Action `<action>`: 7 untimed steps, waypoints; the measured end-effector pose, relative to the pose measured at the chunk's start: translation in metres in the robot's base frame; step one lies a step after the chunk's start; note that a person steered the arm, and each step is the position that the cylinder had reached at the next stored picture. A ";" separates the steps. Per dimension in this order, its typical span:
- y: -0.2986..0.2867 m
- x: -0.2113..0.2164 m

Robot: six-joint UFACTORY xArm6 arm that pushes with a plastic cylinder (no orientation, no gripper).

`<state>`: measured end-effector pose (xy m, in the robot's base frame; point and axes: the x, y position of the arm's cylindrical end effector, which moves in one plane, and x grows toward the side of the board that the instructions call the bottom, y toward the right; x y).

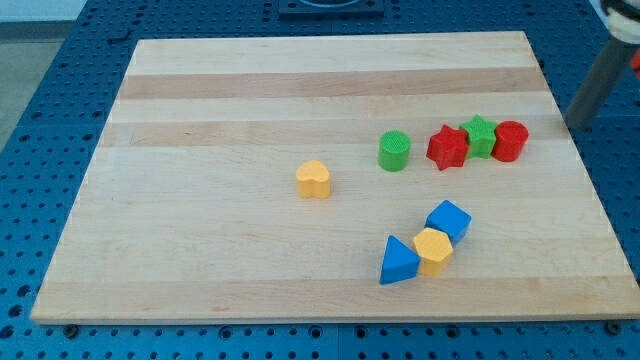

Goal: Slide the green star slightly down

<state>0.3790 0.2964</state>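
Note:
The green star (480, 135) sits at the board's right, wedged between a red star (447, 147) on its left and a red cylinder (510, 141) on its right, touching both. My rod comes in from the view's top right, blurred. My tip (577, 124) is right of the red cylinder, at about the board's right edge, well apart from the green star.
A green cylinder (394, 151) stands left of the red star. A yellow block (314, 179) lies near the middle. Lower down, a blue cube (448, 220), a yellow hexagon (433, 249) and a blue triangle (399, 262) cluster together on the wooden board (200, 250).

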 end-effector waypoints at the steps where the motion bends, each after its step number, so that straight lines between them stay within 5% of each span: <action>1: -0.033 0.001; 7: -0.099 0.006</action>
<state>0.3849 0.1978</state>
